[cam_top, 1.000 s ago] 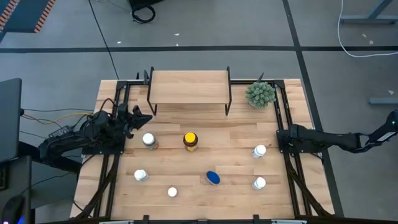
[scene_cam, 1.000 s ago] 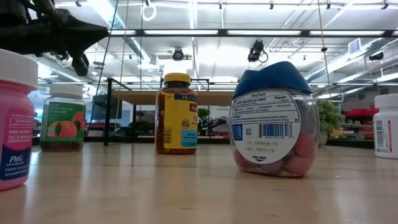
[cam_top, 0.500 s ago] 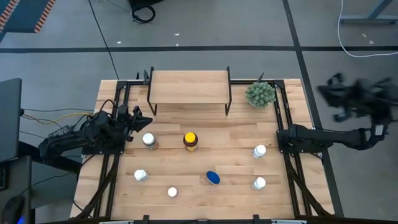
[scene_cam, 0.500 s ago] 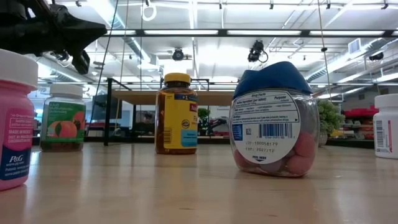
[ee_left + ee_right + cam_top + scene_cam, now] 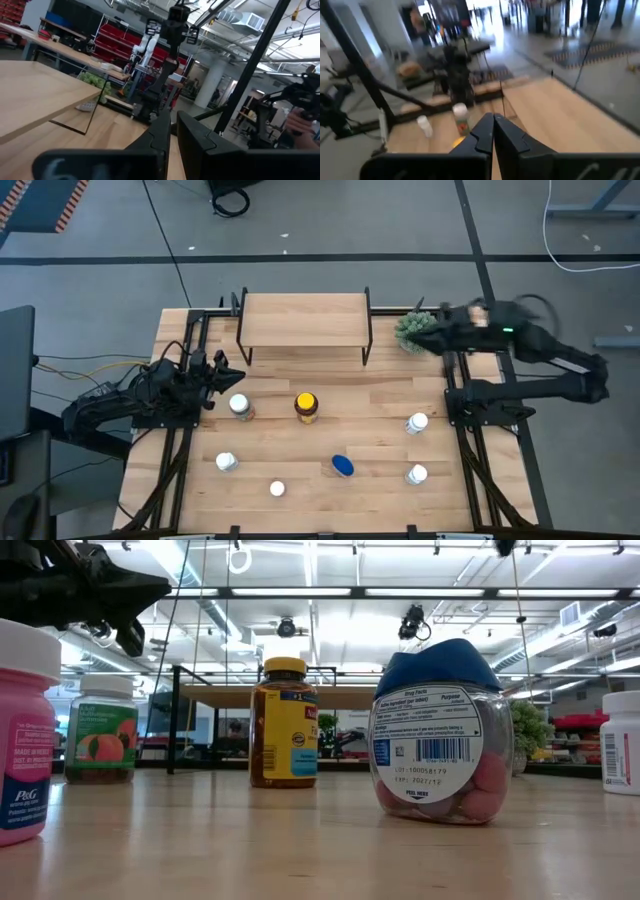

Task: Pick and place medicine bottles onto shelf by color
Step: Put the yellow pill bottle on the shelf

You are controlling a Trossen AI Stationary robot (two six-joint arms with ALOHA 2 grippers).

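Several medicine bottles stand upright on their bases on the tabletop: an amber one with a yellow cap (image 5: 306,406), a squat blue-lidded one (image 5: 343,466) and white-capped ones (image 5: 240,405). The shelf (image 5: 303,320) stands on black legs at the far edge, its top bare. My left gripper (image 5: 226,368) is shut, held above the table's left side just beyond a white-capped bottle. My right gripper (image 5: 432,330) is shut, high over the far right corner by the green plant (image 5: 415,332), pointing toward the table's left.
In the low view the pink-labelled bottle (image 5: 22,730), a peach-labelled one (image 5: 100,738), the amber one (image 5: 284,722) and the blue-lidded one (image 5: 442,730) stand in a row. Black frame rails (image 5: 462,440) run along both side edges of the table.
My right arm has swung in fast from beyond the table's right edge toward the far right corner, and its gripper has tipped down to nearly level, staying shut. The bottles and shelf have not moved.
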